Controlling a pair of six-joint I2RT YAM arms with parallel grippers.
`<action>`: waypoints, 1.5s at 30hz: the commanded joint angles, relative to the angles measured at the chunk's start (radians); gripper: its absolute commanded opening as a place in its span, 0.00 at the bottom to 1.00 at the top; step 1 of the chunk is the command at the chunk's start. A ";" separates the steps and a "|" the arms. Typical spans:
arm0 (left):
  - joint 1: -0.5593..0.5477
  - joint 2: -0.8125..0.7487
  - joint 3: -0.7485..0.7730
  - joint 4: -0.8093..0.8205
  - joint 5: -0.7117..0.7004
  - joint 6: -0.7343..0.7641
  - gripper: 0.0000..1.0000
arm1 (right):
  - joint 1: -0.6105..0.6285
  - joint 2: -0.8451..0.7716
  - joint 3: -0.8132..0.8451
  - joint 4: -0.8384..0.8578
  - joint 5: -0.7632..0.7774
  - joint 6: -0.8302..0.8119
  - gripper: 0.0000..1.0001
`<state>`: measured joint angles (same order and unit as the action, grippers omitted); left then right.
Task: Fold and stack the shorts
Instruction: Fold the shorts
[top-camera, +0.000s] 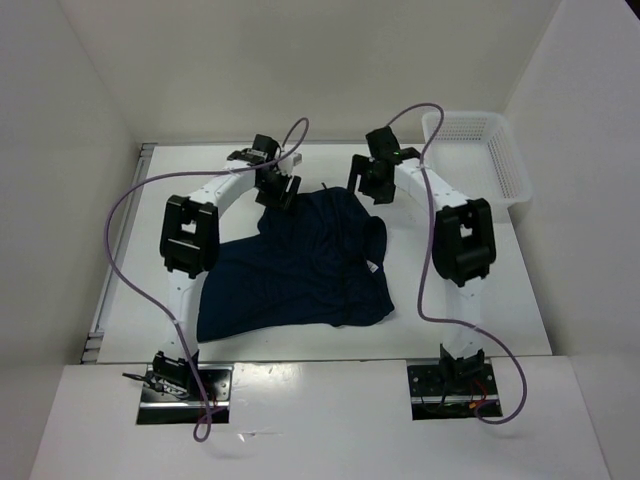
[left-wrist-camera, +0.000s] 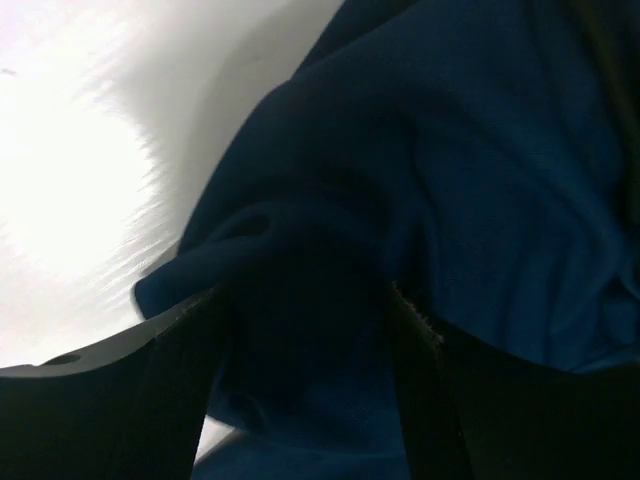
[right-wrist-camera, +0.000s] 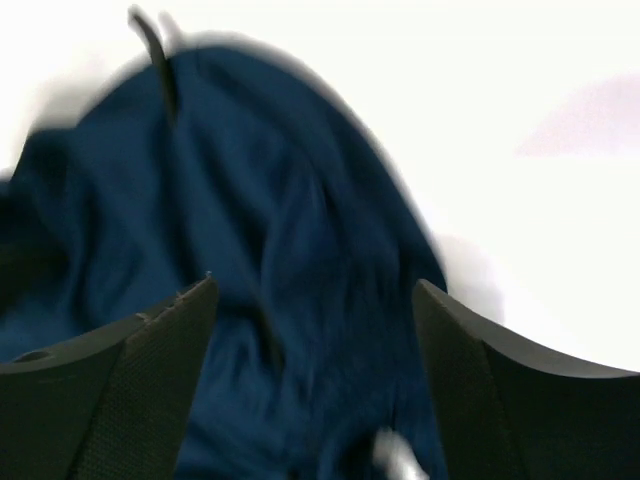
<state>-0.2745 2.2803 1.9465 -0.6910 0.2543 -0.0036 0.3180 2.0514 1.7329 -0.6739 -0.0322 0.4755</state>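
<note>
The dark navy shorts (top-camera: 300, 265) lie spread out in the middle of the table. Their drawstring (top-camera: 325, 189) pokes out at the far edge and a small white tag (top-camera: 372, 268) shows at the right side. My left gripper (top-camera: 278, 188) is at the shorts' far left corner. In the left wrist view its jaws (left-wrist-camera: 310, 330) stand apart with bunched fabric (left-wrist-camera: 450, 180) between the fingers. My right gripper (top-camera: 368, 180) is open just above the far right corner. The right wrist view shows it (right-wrist-camera: 312, 330) over blurred shorts (right-wrist-camera: 250, 250), with the drawstring (right-wrist-camera: 155, 45) and tag (right-wrist-camera: 395, 455).
A white mesh basket (top-camera: 500, 150) stands at the far right corner of the table. White walls close in the table on the left, back and right. Purple cables loop over both arms.
</note>
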 joint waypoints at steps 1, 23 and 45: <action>0.003 0.010 0.028 0.016 -0.004 0.004 0.71 | 0.029 0.081 0.186 0.054 0.089 -0.138 0.87; -0.026 -0.170 -0.117 0.088 0.039 0.004 0.03 | 0.038 0.457 0.499 0.000 -0.207 -0.184 0.44; -0.190 -0.504 -0.669 -0.045 -0.015 0.004 0.30 | 0.231 -0.203 -0.395 0.266 -0.268 -0.117 0.00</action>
<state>-0.4728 1.7832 1.3231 -0.6735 0.1772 -0.0036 0.5480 1.8603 1.4242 -0.4473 -0.3016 0.3210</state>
